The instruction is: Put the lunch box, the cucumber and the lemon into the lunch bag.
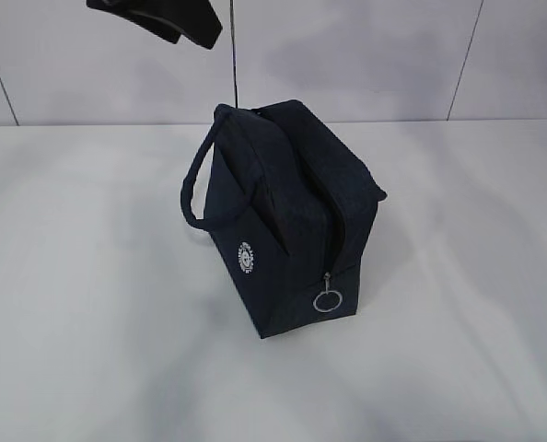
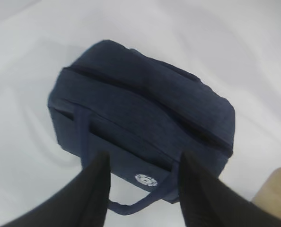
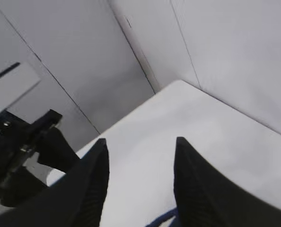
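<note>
Exterior view: lunch bag (image 1: 287, 221) unzipped, upright.

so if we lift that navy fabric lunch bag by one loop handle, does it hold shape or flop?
The navy fabric lunch bag probably sags somewhat: soft cloth, creased sides. It stands boxy now, so perhaps stiffened or filled. Its loop handle sits off-centre, so it likely tilts.

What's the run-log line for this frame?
lunch bag: upright on table, zipper looks open | left gripper: open, empty, above bag | right gripper: open, empty | lunch box, cucumber, lemon: not visible
</note>
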